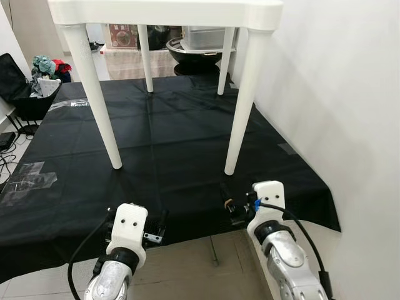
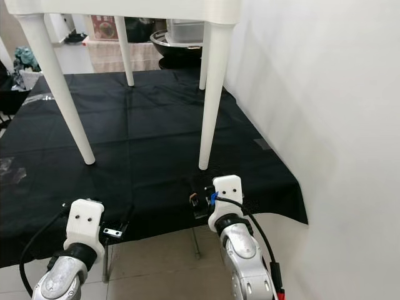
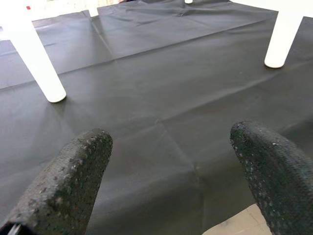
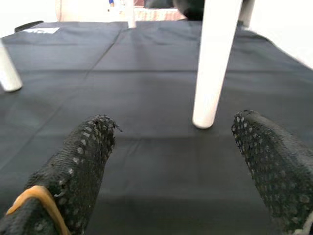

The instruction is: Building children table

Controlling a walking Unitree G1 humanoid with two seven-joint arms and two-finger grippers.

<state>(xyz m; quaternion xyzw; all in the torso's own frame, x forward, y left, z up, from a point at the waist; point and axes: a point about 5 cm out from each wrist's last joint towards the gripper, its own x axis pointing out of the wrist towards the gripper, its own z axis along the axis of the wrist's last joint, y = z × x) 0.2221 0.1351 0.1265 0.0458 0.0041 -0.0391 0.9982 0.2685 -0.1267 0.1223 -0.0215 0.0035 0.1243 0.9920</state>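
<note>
A white children's table (image 1: 165, 11) stands upright on a black mat (image 1: 169, 137), all its legs on the cloth. Its near legs are the left one (image 1: 97, 100) and the right one (image 1: 242, 106). My left gripper (image 1: 156, 230) is low at the mat's near edge, open and holding nothing; its wrist view looks over the mat to a leg (image 3: 34, 58). My right gripper (image 1: 232, 205) is just short of the near right leg (image 4: 212, 63), open too, with nothing between its fingers (image 4: 83, 161).
A white wall (image 1: 337, 94) runs close along the right side. A black bag with clothes (image 1: 31, 81) sits at the far left. A dark bowl and a plastic box (image 1: 200, 47) lie behind the table. Tiled floor (image 1: 200, 262) starts at the mat's near edge.
</note>
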